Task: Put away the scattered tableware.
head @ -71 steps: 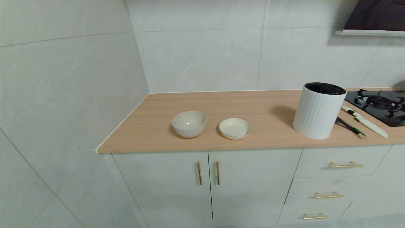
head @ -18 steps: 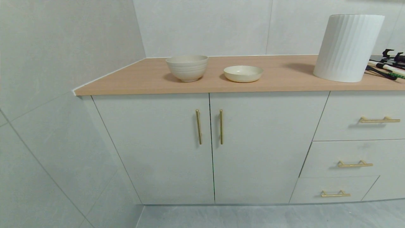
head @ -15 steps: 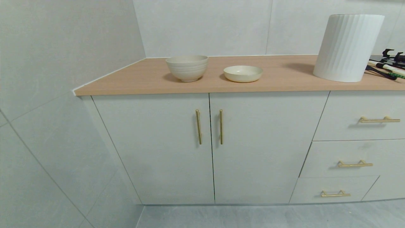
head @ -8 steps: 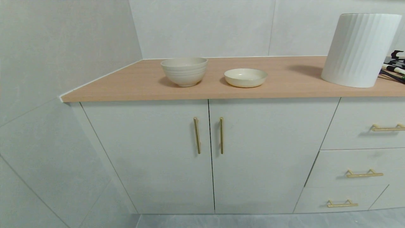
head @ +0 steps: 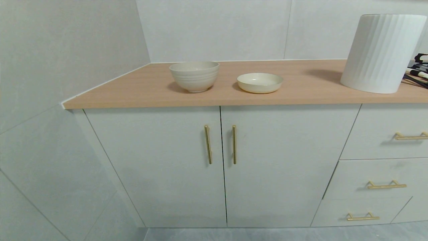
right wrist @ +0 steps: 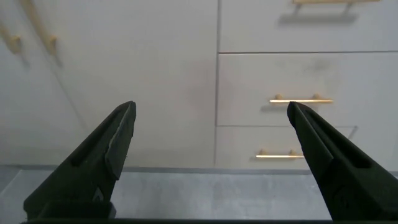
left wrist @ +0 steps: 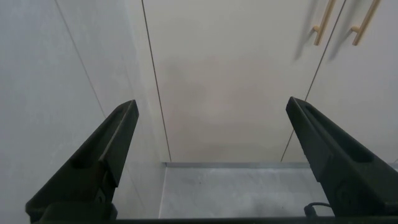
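Down low before the cabinet doors [head: 157, 164] and drawers [right wrist: 280, 84], my left pincer [left wrist: 210, 106] and right pincer [right wrist: 211, 107] both hang spread wide and empty, while up on the bench [head: 301, 92] the bowl [head: 194, 75] sits left of the shallow dish [head: 259, 82], near but apart, with a ribbed white canister [head: 381, 53] well off to their right.

Nothing readable is showing; no text, label, number or sign is appearing on the bowl [head: 194, 76], the shallow dish [head: 259, 82], the white ribbed canister [head: 383, 53], the bench [head: 133, 90], the cabinet doors [head: 160, 167] or the drawer fronts [head: 384, 124]; all are showing plain surfaces; the utensils [head: 418, 73] beside the canister are showing too small for any print to be told
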Motion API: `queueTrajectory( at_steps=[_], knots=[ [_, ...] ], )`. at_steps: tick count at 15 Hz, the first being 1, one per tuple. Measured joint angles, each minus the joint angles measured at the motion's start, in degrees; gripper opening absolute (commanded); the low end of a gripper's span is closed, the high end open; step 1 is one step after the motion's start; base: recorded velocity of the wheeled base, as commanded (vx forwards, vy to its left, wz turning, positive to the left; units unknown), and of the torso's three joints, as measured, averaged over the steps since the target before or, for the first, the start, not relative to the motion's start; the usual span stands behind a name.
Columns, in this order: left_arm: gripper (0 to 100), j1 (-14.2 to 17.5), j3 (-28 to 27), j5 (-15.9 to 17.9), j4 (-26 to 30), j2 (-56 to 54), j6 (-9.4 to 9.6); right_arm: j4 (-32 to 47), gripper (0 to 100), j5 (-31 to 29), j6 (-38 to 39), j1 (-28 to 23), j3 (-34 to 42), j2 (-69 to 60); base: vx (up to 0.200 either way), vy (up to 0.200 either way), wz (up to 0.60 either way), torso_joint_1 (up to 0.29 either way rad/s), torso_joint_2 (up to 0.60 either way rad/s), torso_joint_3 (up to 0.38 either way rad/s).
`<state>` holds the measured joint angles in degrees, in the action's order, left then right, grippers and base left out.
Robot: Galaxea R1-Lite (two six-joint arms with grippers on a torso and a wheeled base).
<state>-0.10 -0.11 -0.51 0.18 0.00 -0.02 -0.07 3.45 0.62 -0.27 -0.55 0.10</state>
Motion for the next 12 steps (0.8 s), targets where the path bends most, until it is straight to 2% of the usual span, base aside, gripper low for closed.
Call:
queueTrajectory(
  at_steps=[1, 3, 5, 9, 12],
  knots=[
    [100, 0.0, 0.0, 0.0, 0.0, 0.0, 0.02, 0.0, 100, 2.0, 0.5, 0.0, -1.1, 0.0, 0.0, 0.0, 0.0, 0.0, 0.0, 0.0],
    [100, 0.0, 0.0, 0.0, 0.0, 0.0, 0.02, 1.1, 100, 11.7, 2.3, 0.2, -5.5, 1.1, 0.0, 0.0, 0.0, 0.0, 0.0, 0.0],
    [100, 0.0, 0.0, 0.0, 0.0, 0.0, -0.02, 2.2, 100, 18.1, 2.7, 0.5, -8.1, 5.2, 0.0, 0.0, 0.0, 0.0, 0.0, 0.0],
    [100, 0.0, 0.0, 0.0, 0.0, 0.0, -0.02, 2.4, 100, 23.2, 2.9, 3.4, -14.6, 24.3, 0.0, 0.0, 0.0, 0.0, 0.0, 0.0],
    [100, 0.0, 0.0, 0.0, 0.0, 0.0, -0.05, -1.0, 100, 24.1, 3.9, 12.3, -21.9, 41.8, 0.0, 0.0, 0.0, 0.0, 0.0, 0.0]
  ],
)
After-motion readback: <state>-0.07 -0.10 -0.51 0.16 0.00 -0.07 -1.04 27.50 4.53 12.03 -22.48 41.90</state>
